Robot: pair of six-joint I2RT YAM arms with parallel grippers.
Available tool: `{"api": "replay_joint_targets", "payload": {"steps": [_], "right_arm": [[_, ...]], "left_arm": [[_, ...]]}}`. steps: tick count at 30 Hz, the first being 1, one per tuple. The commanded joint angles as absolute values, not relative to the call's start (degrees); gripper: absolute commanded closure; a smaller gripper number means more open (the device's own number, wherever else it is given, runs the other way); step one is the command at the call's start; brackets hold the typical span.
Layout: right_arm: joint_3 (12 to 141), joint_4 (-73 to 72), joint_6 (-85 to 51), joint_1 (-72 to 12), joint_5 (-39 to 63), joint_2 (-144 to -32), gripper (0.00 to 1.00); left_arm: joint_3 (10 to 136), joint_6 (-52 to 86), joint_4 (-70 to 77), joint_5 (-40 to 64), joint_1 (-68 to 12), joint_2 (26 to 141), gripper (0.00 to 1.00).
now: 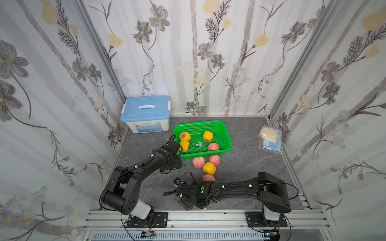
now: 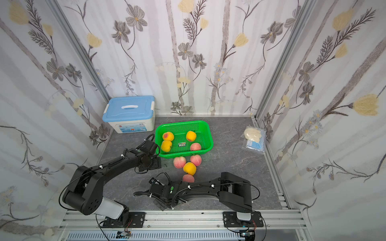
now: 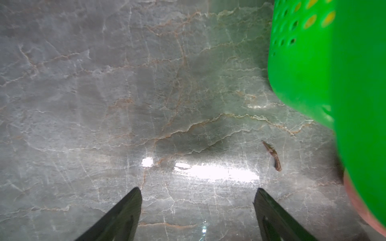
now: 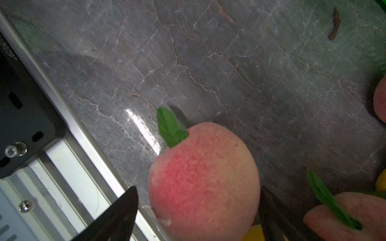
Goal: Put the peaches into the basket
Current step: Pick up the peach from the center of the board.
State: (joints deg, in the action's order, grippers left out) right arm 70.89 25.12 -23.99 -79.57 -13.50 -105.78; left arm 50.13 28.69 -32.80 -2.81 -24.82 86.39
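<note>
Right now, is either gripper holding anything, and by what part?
Left gripper: nothing. Right gripper straddles a pink peach across its sides; a gap shows at one finger, so a grip cannot be told.

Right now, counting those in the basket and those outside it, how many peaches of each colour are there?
Pink peaches: 5 (one shows only in the right wrist view)
Yellow peaches: 5 (one only a sliver in the right wrist view)
Total: 10
</note>
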Motion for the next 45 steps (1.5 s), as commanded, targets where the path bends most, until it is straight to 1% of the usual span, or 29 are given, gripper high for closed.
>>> {"api": "replay_joint_targets", "payload": {"steps": [1, 13, 17, 19, 22, 24, 25, 29, 45], "right_arm": [[72.03, 24.71, -23.32, -79.28, -14.13, -106.68, 0.11], [71.37, 24.70, -23.20, -78.94, -12.73, -107.23, 0.16], [71.25, 24.70, -22.98, -78.93, -12.40, -107.31, 0.21], [71.34, 24.70, -22.97, -78.92, -12.22, -107.44, 0.26], [71.37, 24.70, -22.87, -78.91, -12.22, -107.37, 0.30], [71.42, 24.72, -22.80, -78.93, -12.09, -107.45, 0.36], [71.45, 24.70, -22.84, -78.92, -11.99, -107.50, 0.37], [71.33, 24.70, -22.93, -78.88, -11.76, -107.46, 0.39], [71.03, 24.71, -22.71, -78.90, -11.54, -106.36, 0.42]], "left_arm": [[50.54, 28.25, -33.93, -3.16, -24.70, 86.18, 0.13], [50.97, 28.10, -34.19, -3.43, -24.72, 86.23, 0.13], [50.86, 28.11, -34.14, -3.34, -24.78, 86.14, 0.13], [50.82, 28.15, -34.12, -3.34, -24.71, 86.19, 0.13], [50.62, 28.07, -34.13, -3.34, -24.73, 86.14, 0.13], [50.54, 28.04, -34.10, -3.43, -24.76, 86.16, 0.13], [50.45, 28.12, -34.11, -3.51, -24.75, 86.19, 0.13], [50.18, 28.28, -33.86, -3.25, -24.70, 86.18, 0.13], [50.43, 28.25, -34.10, -3.07, -24.71, 85.69, 0.13]]}}
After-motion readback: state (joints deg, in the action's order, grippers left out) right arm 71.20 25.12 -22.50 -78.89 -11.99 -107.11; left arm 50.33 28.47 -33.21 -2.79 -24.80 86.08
